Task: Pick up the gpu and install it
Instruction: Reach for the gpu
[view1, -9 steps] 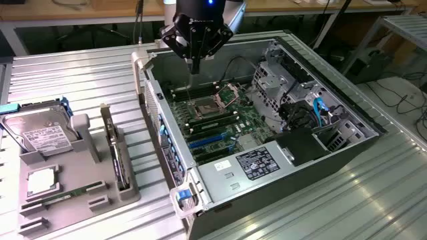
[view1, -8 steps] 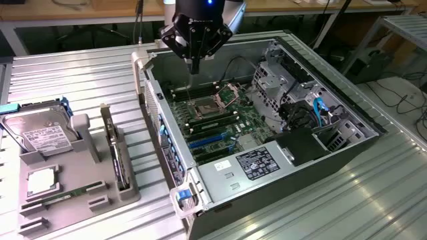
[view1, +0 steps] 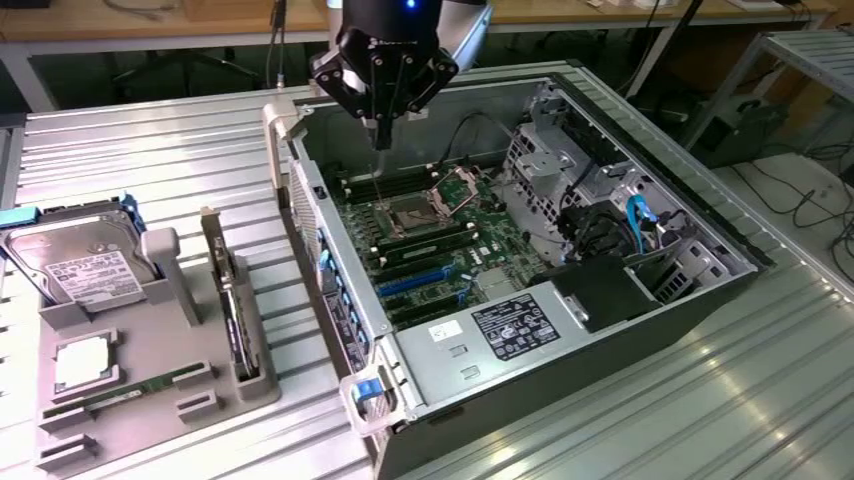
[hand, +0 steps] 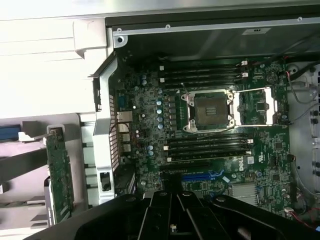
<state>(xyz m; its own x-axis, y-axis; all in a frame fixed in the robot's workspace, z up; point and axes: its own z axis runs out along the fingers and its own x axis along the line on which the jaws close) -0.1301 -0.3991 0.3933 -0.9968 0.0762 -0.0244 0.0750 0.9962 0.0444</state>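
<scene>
GPU (view1: 235, 310) stands on its edge in a slot of the grey holder (view1: 160, 400), outside the computer case (view1: 627, 380), on the exterior view's left of it. The same holder carries a hard drive (view1: 83, 265) and a memory stick (view1: 127, 392). The gripper (view1: 383, 135) hangs over the open case, above the motherboard (view1: 441, 250) and near the far case wall. Its fingers are pressed together with nothing between them. The card is well apart from it, and the case wall lies between the two. From this side the card is seen almost edge-on, so its faces are hard to make out.

In the wrist view the motherboard (hand: 150, 115) is seen from above, with the open processor socket (hand: 207, 110) and a blue slot (hand: 200, 176). The GPU (hand: 60, 175) shows its green face here, just outside the case wall (hand: 107, 150). The black gripper (hand: 172, 210) covers part of the board, and its tips are dark on dark. The holder around the card is pale and unclear.
</scene>
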